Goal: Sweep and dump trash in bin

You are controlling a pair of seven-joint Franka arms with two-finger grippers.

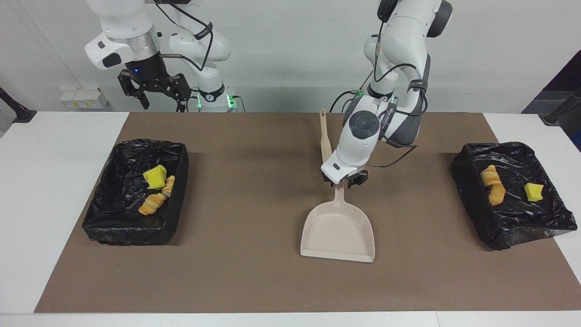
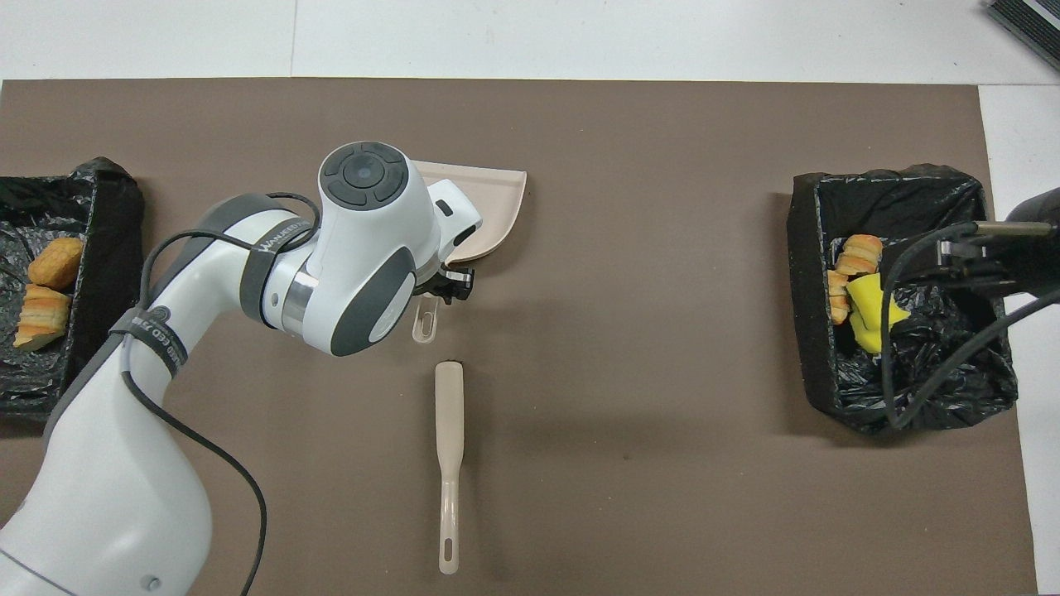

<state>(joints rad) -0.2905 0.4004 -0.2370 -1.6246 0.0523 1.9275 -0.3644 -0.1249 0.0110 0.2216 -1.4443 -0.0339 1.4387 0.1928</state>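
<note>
The trash lies in two black-lined bins. In the bin (image 1: 179, 156) at the right arm's end are a yellow sponge chunk (image 1: 155, 177), a pale lump (image 1: 169, 185) and a croissant-like piece (image 1: 152, 203). In the bin (image 1: 467, 181) at the left arm's end are a brown nugget (image 1: 489, 175), a striped piece (image 1: 497, 195) and a yellow chunk (image 1: 533, 190). The beige dustpan (image 1: 338, 231) lies flat and empty mid-mat. My left gripper (image 1: 345, 180) is low at its handle, fingers open on either side. My right gripper (image 1: 156, 93) is open, empty and raised; in the overhead view it is over the bin.
The beige brush (image 1: 325, 141) lies on the brown mat (image 1: 254, 281), nearer to the robots than the dustpan; it also shows in the overhead view (image 2: 449, 430). White table (image 1: 45, 204) shows outside the mat at both ends.
</note>
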